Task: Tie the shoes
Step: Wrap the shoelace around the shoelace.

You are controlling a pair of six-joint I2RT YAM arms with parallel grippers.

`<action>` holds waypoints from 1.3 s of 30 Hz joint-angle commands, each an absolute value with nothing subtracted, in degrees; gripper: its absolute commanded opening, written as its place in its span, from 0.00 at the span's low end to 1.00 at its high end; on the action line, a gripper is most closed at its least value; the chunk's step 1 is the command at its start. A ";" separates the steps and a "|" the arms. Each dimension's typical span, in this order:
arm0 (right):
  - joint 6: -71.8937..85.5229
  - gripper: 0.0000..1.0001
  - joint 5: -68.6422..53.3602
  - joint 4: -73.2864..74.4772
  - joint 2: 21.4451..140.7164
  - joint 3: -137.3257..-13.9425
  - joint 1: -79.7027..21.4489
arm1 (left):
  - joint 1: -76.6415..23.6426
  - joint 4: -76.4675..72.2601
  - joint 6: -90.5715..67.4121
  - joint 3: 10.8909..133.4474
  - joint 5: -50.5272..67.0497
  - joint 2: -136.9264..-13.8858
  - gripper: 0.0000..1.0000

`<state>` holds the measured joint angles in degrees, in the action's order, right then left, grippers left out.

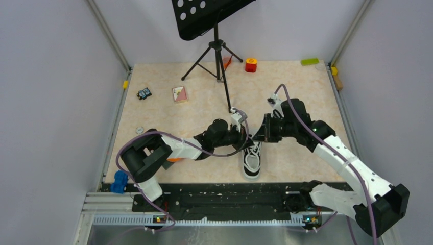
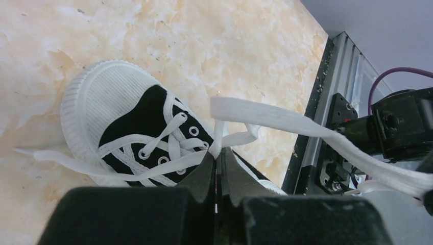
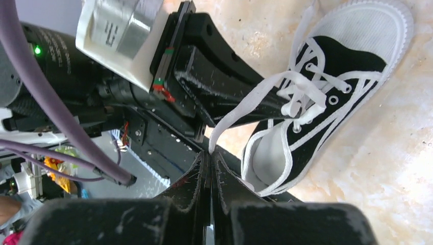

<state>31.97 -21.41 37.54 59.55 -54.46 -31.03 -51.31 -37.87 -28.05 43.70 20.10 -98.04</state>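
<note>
Pincers both clenched: left pincer [image 2: 217, 159] nipped tight on a strand of the white laces [image 2: 265, 120] right at the upper eyelets, right pincer [image 3: 210, 153] pinched on another strand, curving slack from the fingertips up to the eyelets. Tips of the two close together above the shoe in the top view, left reaching in from the left side, right from the right. Black canvas sneaker [image 1: 251, 162] sole-down on the marbled worktop [image 1: 194, 115], close to the near edge and about midway along it, white toe cap toward the far edge, heel toward the near one. Laces crossed through the eyelets, untied; one loose end trailing flat on the worktop beside the toe cap. Black music stand [image 1: 204, 18] on a tripod near the middle of the far edge. Red-and-yellow block [image 1: 250, 65] just right of the tripod, against the far edge; green piece [image 1: 309, 62] toward the far right corner. Small card [image 1: 179, 94] and a small black-and-blue item [image 1: 144, 93] in the far left part, near each other but apart. Blue object [image 1: 120, 182] by the near left corner, just off the marbled surface.
</note>
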 commanded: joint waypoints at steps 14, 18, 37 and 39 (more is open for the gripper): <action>31.78 0.00 -22.70 36.74 58.76 -53.11 -31.73 | -50.80 -44.91 -30.29 44.39 23.53 -98.69 0.00; 30.83 0.00 -22.62 35.35 61.23 -54.91 -31.73 | -50.81 -45.63 -30.81 44.49 25.70 -99.29 0.00; 31.08 0.00 -27.29 36.65 59.34 -46.73 -32.96 | -49.84 -49.03 -33.47 43.58 26.63 -100.50 0.00; 31.02 0.00 -26.47 37.36 58.60 -45.76 -32.96 | -49.75 -49.29 -33.59 43.38 26.48 -100.30 0.00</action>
<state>31.07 -26.46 36.49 60.86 -47.29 -32.25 -50.19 -44.12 -32.84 43.70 25.74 -100.27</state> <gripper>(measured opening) 0.008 0.010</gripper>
